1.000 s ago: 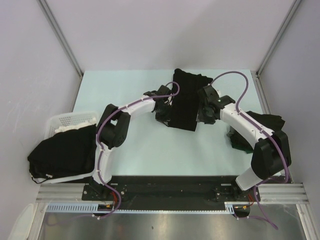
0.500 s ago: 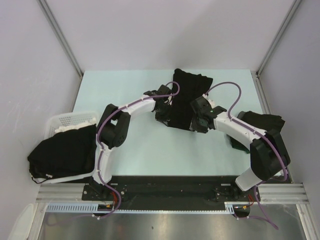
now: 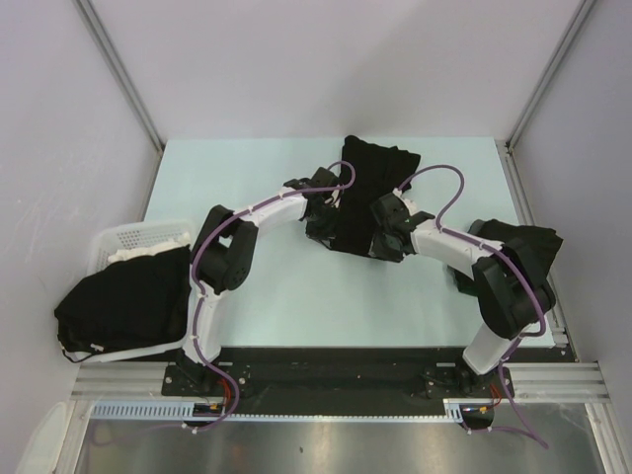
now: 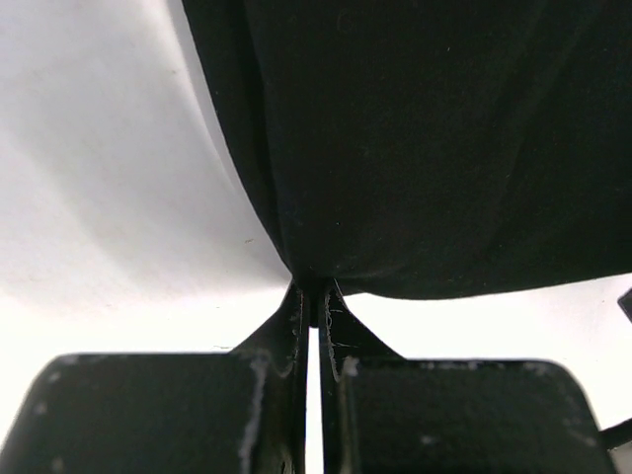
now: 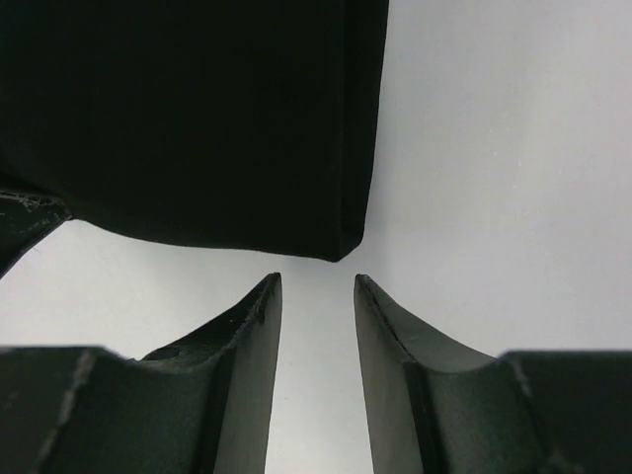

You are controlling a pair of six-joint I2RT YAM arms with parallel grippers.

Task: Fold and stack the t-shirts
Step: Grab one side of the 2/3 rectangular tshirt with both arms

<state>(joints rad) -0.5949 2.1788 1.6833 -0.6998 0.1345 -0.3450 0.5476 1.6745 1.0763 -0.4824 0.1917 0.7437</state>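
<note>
T-shirt A (image 3: 367, 193): black, folded into a long strip. Lies on table (image 3: 237, 178), centre-far, between both grippers.
L gripper (image 4: 312, 294): fingers pinched tight on T-shirt A's edge. Cloth gathers to a point at the tips & spreads away above them.
R gripper (image 5: 318, 281): fingers part-open w/ a narrow gap. Nothing between them, bare table seen thru the gap.
R gripper vs T-shirt A: folded corner sits just ahead of the tips, not touching. Tips low over table.
L table edge: white slotted basket (image 3: 123, 237).
T-shirt heap (image 3: 118, 301): black, draped over basket, hanging past its near-left rim.
T-shirt B (image 3: 531, 239): black pile near table's R edge, partly hidden by R arm (image 3: 509, 286).
</note>
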